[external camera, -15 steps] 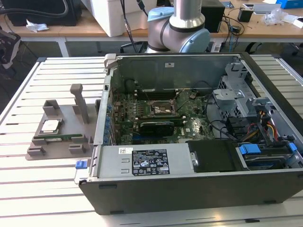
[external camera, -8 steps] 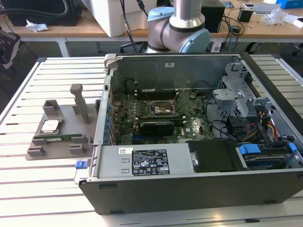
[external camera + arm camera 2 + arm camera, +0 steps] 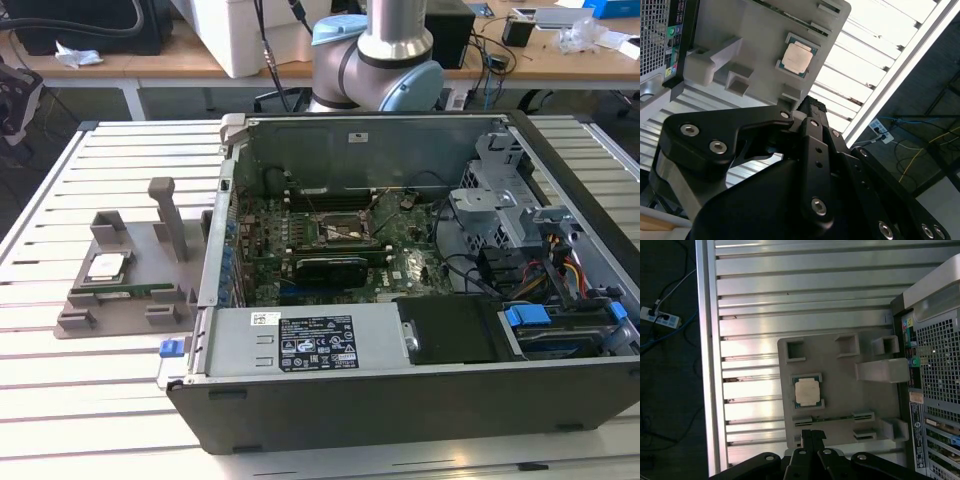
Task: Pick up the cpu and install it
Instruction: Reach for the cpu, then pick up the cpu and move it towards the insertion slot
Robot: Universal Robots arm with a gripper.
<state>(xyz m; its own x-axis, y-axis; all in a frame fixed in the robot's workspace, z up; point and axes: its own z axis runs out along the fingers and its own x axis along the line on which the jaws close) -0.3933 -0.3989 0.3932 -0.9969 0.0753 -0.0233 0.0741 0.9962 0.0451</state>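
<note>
On the grey tray (image 3: 160,268) sits the cpu (image 3: 105,266), flat in its own square nook; a green stick (image 3: 125,292) lies just beside it; the tray rests on the table (image 3: 60,400) next to the open computer (image 3: 420,380); in both wrist views the gripper (image 3: 812,434) (image 3: 811,104) hangs near the cpu, not touching it; its fingers are pressed together and hold nothing.

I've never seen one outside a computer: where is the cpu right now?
The cpu lies in a grey holder on the slatted table, beside a memory stick, to the exterior view's left of the open computer case.
</note>
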